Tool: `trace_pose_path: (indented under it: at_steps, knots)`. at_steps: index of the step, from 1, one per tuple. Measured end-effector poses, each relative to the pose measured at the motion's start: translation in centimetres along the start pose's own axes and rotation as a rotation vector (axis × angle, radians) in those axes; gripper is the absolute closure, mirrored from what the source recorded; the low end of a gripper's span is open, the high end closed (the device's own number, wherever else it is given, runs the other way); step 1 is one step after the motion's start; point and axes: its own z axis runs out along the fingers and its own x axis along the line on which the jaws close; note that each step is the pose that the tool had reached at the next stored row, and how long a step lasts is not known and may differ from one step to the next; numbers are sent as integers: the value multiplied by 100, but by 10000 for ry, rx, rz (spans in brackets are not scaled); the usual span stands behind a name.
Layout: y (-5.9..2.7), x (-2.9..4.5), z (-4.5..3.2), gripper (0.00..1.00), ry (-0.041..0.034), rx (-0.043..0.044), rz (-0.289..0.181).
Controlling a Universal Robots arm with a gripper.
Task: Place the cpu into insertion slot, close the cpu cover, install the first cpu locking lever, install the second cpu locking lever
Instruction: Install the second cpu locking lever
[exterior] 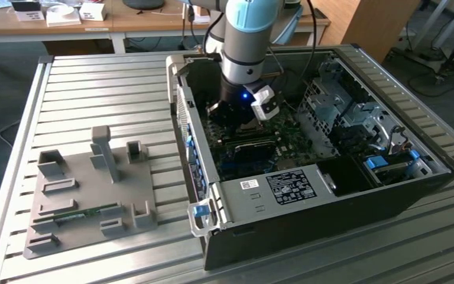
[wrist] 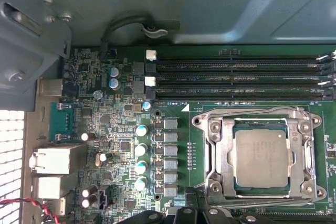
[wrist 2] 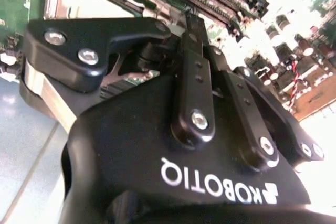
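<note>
The small square silvery-grey cpu (wrist: 261,158) lies in its socket under the closed thin silver windowed cpu cover (wrist: 216,153), while the black end effector (wrist 2: 191,30) hovers above, fingers pinched together, holding nothing.

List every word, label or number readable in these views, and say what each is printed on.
On the gripper: white lettering on its body, upside down in the second wrist view; it is a brand name, so not quoted.
On the computer case: white stickers with print too small to read.
On the green board: tiny white print by the long slots, too small to read.
On the chip: faint marks on its metal top, unreadable.
</note>
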Motion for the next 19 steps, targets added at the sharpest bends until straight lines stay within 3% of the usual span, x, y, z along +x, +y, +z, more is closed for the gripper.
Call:
trace_pose_path:
  at_steps: [5, 14, 19]
  knots:
    - [3, -1, -40, 89, -1, -1, 0]
    - [11, -7, -187, 89, 0, 0, -1]
    - [11, -7, -190, 89, -1, 5, -1]
